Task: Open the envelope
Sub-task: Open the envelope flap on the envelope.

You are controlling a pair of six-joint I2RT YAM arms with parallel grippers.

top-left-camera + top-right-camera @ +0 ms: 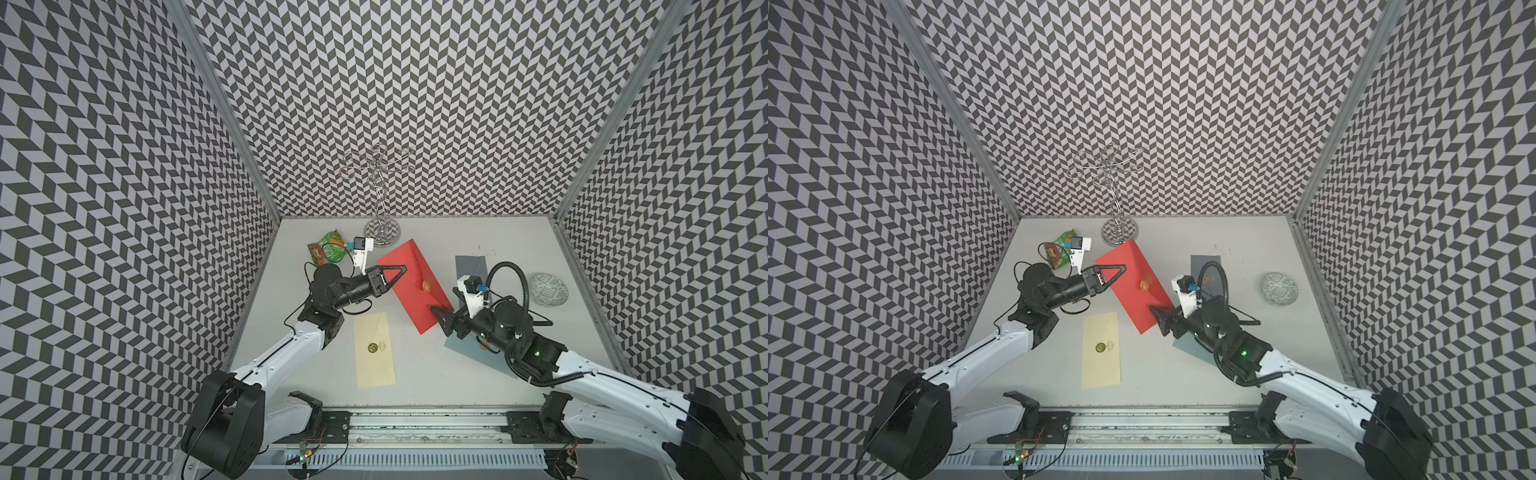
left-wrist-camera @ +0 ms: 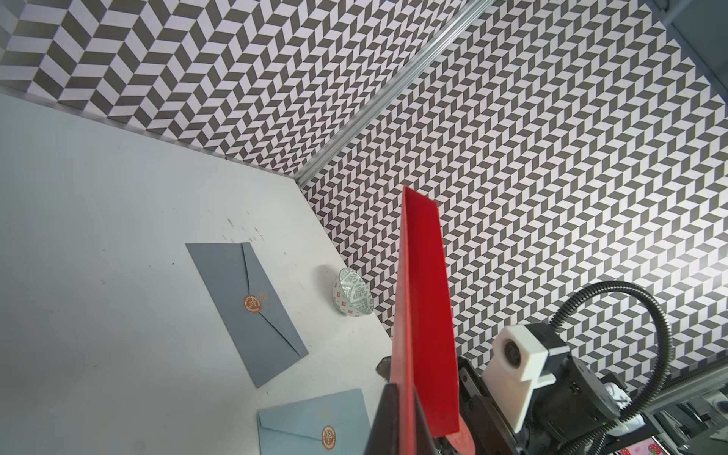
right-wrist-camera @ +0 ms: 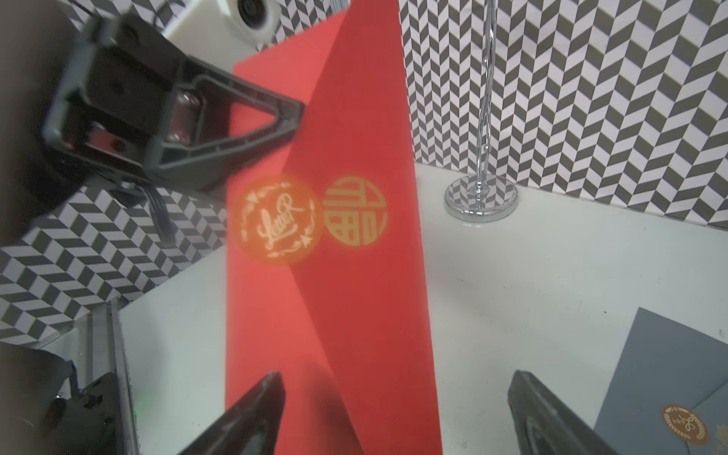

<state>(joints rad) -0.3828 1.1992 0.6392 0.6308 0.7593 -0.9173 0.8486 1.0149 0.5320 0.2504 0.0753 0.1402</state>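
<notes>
Risk sits mostly with my left claw [image 1: 404, 268], pinched shut on the far end of the red envelope [image 1: 419, 291] and holding it up off the desk [image 1: 436, 374]: the paper is thin, so a pull from the other side could slide it out or tear it. My right claw [image 3: 396, 377] stands wide at the near end, the seal [image 3: 277, 218] ahead of it holding the flap [image 3: 354, 118] down. If I close there, I judge I'd pinch both layers together rather than lift the flap.
</notes>
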